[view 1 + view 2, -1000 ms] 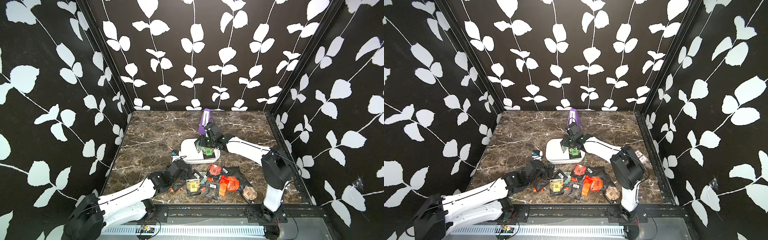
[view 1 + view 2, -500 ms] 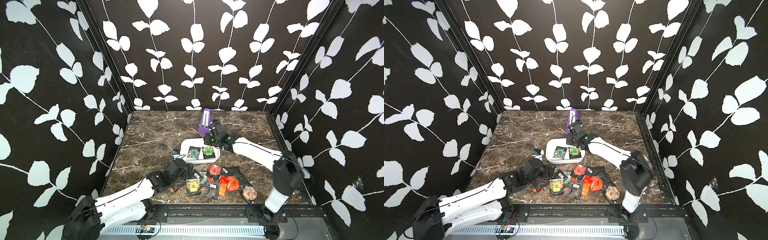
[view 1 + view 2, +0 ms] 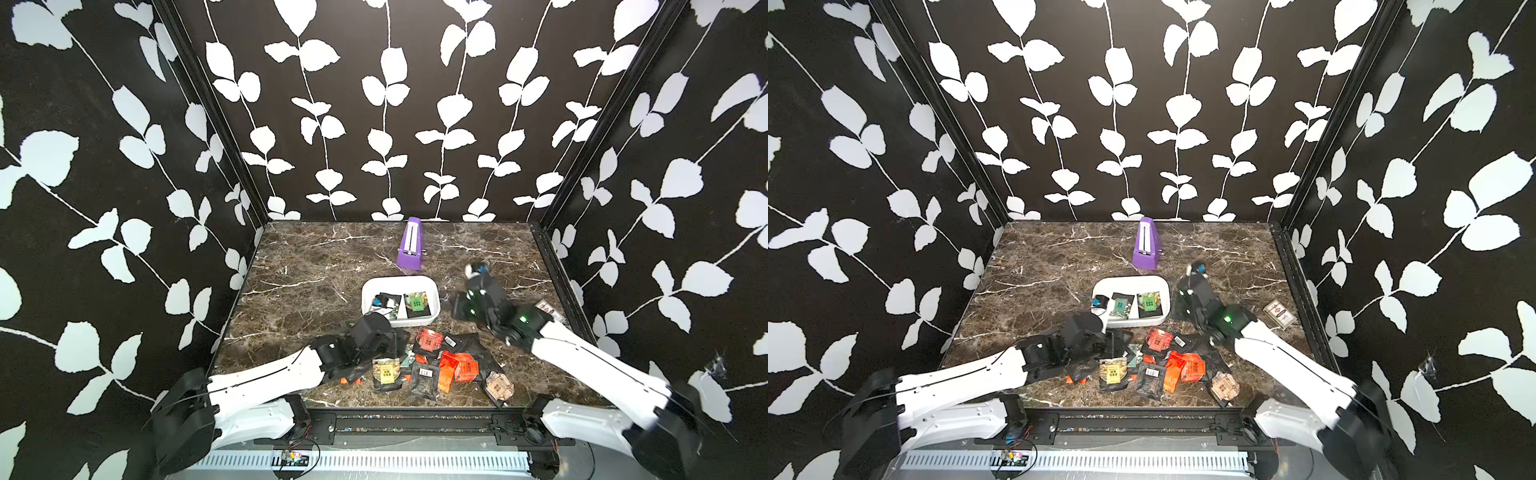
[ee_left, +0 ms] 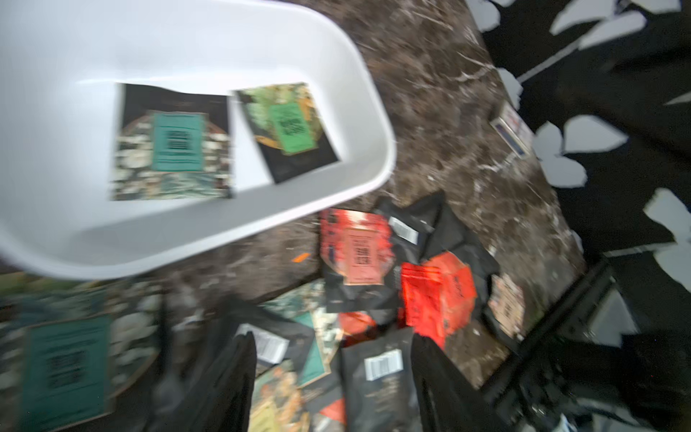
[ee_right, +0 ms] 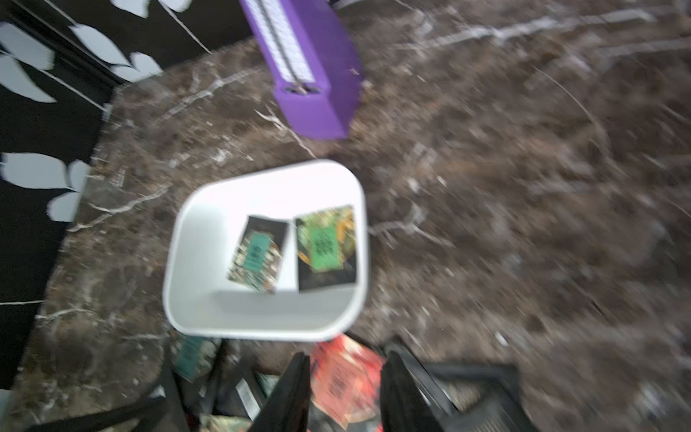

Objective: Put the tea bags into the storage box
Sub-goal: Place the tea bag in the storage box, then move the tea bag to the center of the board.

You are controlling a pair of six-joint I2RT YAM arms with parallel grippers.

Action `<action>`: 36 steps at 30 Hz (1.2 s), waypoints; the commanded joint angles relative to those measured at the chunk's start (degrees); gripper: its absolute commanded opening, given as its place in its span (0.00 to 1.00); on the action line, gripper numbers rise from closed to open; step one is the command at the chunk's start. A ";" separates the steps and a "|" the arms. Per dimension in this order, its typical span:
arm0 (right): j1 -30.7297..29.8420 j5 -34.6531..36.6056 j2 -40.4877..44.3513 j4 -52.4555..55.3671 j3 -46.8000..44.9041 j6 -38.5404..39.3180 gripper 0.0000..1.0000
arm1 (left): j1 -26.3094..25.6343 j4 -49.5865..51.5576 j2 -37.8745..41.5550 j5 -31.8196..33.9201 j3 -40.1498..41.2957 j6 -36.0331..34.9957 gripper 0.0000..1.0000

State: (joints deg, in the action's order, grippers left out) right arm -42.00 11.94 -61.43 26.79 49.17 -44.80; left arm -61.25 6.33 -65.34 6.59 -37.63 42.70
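The white storage box (image 3: 399, 280) stands mid-table and holds two tea bags, a teal-faced one (image 4: 175, 142) and a green-faced one (image 3: 417, 301). Several more tea bags (image 3: 436, 361), black, orange-red and yellow, lie heaped in front of it. My left gripper (image 4: 332, 374) hangs open over the heap's left part (image 3: 397, 343), with a black barcoded sachet (image 4: 377, 374) lying between its fingers but not clamped. My right gripper (image 5: 346, 377) (image 3: 459, 307) is open and empty, raised just right of the box. An orange-red sachet (image 5: 344, 377) lies on the table below its fingers.
A purple wedge with a white stripe (image 3: 409, 245) stands behind the box. A flat card-like pack (image 3: 548, 309) lies by the right wall. Black leaf-patterned walls close in three sides, and a black rail (image 3: 415, 415) runs along the front edge.
My right gripper let the teal-faced tea bag go into the box, then swung out to the box's right side. The left gripper's jaws have narrowed over the heap.
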 commanded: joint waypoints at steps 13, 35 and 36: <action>-0.30 3.89 17.18 28.56 -17.42 -29.88 0.31 | -10.33 -13.96 -21.19 -11.28 -9.09 4.17 0.61; -0.28 -5.40 9.31 14.60 -28.71 -38.34 0.42 | -12.74 -14.98 -29.25 -9.12 -10.42 7.40 0.62; -0.30 -5.63 9.31 13.20 -29.00 -38.35 0.42 | -12.71 -14.65 -29.01 -8.48 -10.37 7.49 0.62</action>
State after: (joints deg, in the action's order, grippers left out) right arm -42.00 8.03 -51.96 45.41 22.85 -81.23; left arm -73.87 -8.21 -95.09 -3.97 -47.97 49.87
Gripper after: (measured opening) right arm 0.420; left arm 0.617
